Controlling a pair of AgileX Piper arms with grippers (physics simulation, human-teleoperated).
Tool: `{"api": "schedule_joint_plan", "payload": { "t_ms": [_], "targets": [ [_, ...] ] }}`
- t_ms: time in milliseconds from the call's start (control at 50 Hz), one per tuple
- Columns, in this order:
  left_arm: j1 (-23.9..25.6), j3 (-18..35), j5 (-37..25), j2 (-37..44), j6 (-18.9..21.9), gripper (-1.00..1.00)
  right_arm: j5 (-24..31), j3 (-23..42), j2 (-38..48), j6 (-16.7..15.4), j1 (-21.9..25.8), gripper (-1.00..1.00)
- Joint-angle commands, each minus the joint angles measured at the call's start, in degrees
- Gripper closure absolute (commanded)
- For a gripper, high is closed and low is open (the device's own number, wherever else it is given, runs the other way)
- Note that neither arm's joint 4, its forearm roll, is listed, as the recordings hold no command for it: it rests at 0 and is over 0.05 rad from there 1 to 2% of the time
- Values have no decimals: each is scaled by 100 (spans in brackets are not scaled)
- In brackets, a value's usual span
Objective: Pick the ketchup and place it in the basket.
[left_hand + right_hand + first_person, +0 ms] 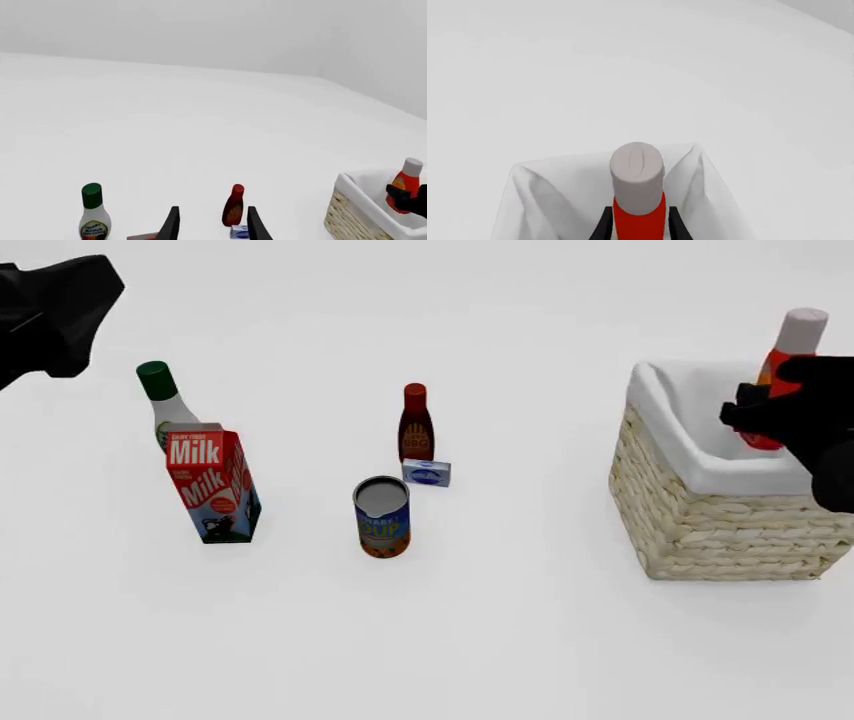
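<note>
Front view. The right gripper (pixel 763 410) pinches the ketchup (pixel 787 360) by its red body, one finger on each side, and holds it upright over the open top of the basket (pixel 714 520). The grey-white cap stands well above the cloth-lined rim; the lower end of the bottle shows below the gripper's fingers against the lining, but contact with the basket floor cannot be determined. The basket stands at the right of the surface (pixel 534 640).

Right wrist view. The ketchup (pixel 638 200) rises between the dark fingers (pixel 602 225), with the white lining of the basket (pixel 534 195) spread behind it.

Left wrist view. The left gripper (pixel 212 225) is spread apart and holds nothing; its fingers frame the dark red-brown bottle (pixel 233 206).

Other items, front view. A green-capped bottle (pixel 163 400) stands just behind a milk carton (pixel 211 485) at the left. Near the centre stand the dark red-brown bottle, a small blue-and-white box (pixel 426 473) just beside it, and a can (pixel 382 517).
</note>
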State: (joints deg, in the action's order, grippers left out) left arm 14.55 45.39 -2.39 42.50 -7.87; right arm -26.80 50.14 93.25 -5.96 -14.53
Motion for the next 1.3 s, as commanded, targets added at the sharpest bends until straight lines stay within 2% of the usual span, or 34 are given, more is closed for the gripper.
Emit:
{"api": "schedule_joint_plan", "payload": {
  "t_ms": [20, 260, 420, 900, 980, 1200, 1300],
  "targets": [
    [-11, -36, 15, -30, -25, -100, 55, -2, 224, 64, -10, -100],
    [-10, -59, 31, -51, -47, -100, 153, -62, -210, -148, 101, -100],
    [-15, -61, 33, -67, -63, -100, 405, -20, -825, -255, 318, -100],
    [10, -50, 56, -82, -120, -100, 1152, 133, -2247, -286, 1039, -100],
    [10, -52, 70, -80, -141, -100, 1203, 85, -2482, -291, 1175, -100],
    [57, -118, 208, -8, -199, -100, 1174, -264, -3108, -554, 1569, -100],
    [89, -193, 309, 21, -241, -100, 1185, -452, -3354, -540, 1708, -100]
  ]
}}
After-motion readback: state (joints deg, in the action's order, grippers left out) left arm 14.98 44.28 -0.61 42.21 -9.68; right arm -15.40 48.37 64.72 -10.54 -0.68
